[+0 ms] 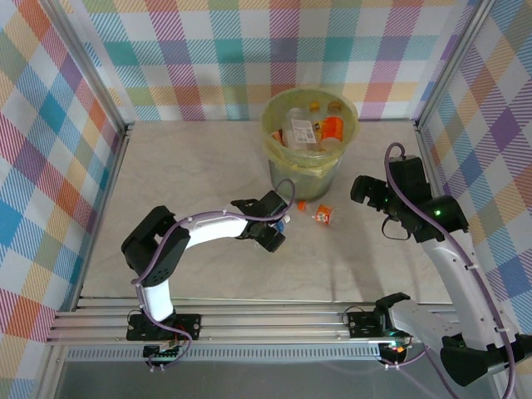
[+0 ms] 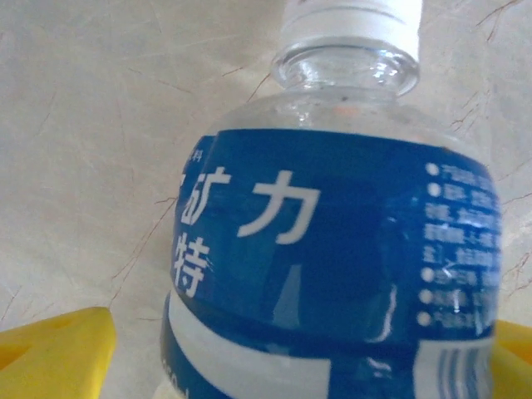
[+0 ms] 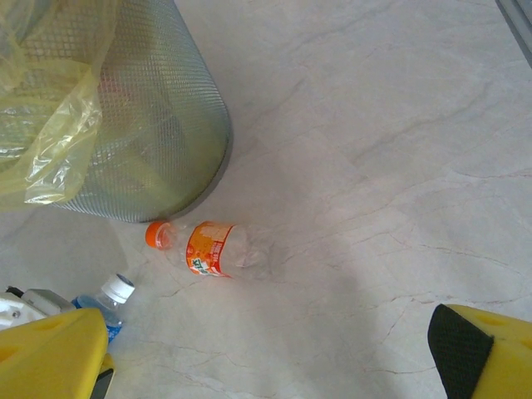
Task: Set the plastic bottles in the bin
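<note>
Yellow fingers (image 2: 51, 353) of the left end effector (image 2: 303, 332) stand open on either side of the blue bottle (image 2: 332, 249), which lies on the bench (image 2: 100, 125). A strip of bench shows between one finger and the bottle's side. The other finger sits at the bottle's edge, and I cannot tell whether it touches. This bottle is clear plastic with a white cap (image 2: 349, 12) and a deep blue label with a white band below it. Large white characters on the label include 力 and 特. A column of small white print at the label's side is too blurred to read.

Seen from above, this pair is at the middle of the bench, just on the near side of the bin (image 1: 309, 170). The orange bottle (image 1: 321, 214) lies on its side next to the blue one, toward the right edge. Its cap is orange, and the writing on its orange label is too small to read.

The bin stands near the far edge, about midway along it. It is lined with a yellowish bag (image 1: 274, 137) and holds several bottles (image 1: 331, 126), some with orange labels and caps. One white label among them has print I cannot read.

The right end effector (image 1: 368, 191) hovers between the bin and the right edge, its jaws wide apart and empty.
</note>
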You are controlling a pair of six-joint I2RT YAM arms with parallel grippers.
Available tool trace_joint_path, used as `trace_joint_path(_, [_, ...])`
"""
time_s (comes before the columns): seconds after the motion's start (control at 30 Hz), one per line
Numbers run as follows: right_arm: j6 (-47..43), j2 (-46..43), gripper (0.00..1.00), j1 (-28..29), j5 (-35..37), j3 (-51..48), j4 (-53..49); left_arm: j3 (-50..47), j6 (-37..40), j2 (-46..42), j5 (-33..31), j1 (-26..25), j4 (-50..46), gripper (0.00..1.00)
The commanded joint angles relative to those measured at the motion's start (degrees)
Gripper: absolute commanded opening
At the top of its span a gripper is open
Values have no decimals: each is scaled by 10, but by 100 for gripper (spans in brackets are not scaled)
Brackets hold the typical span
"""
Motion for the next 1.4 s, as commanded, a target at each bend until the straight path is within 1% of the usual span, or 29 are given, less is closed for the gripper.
trace_joint_path(0.0, [16, -15, 100, -2, 18, -12, 10, -11, -11, -7, 8, -6, 0, 85])
trace_joint_path(0.07, [20, -22, 100, -2, 21, -18, 12, -24, -15, -15, 7, -6, 0, 79])
trace_joint_path(0.13, [26, -29, 100, -2, 22, -24, 14, -34, -20, -24, 7, -6, 0, 76])
trace_joint_path(0.23, [30, -39, 100, -2, 23, -31, 18, -49, -26, -44, 5, -6, 0, 64])
trace_joint_path(0.27, [32, -41, 100, -2, 24, -31, 18, -54, -27, -52, 4, -6, 1, 61])
trace_joint_path(0.47, [36, -58, 100, -2, 26, -36, 23, -70, -42, -108, -22, -6, -10, 59])
trace_joint_path(0.57, [38, -64, 100, -2, 27, -40, 24, -73, -54, -151, -51, -6, -24, 55])
trace_joint_path(0.7, [44, -72, 100, -2, 27, -47, 24, -67, -77, -216, -92, -6, -55, 54])
trace_joint_path(0.77, [47, -78, 100, -2, 28, -53, 24, -60, -89, -248, -107, -5, -71, 51])
trace_joint_path(0.83, [51, -82, 100, -2, 29, -58, 24, -48, -97, -278, -117, -3, -84, 51])
trace_joint_path(0.97, [58, -92, 100, -2, 29, -64, 29, 1, -106, -324, -116, 11, -101, 50])
trace_joint_path(1.07, [62, -99, 100, -2, 29, -69, 33, 56, -113, -330, -100, 26, -100, 49])
trace_joint_path(1.2, [65, -105, 100, -2, 33, -70, 34, 143, -124, -305, -60, 43, -85, 49])
trace_joint_path(1.3, [65, -106, 100, -2, 33, -70, 33, 219, -130, -262, -37, 48, -77, 49])
trace_joint_path(1.37, [65, -107, 100, -2, 31, -71, 33, 272, -135, -226, -34, 52, -74, 49])
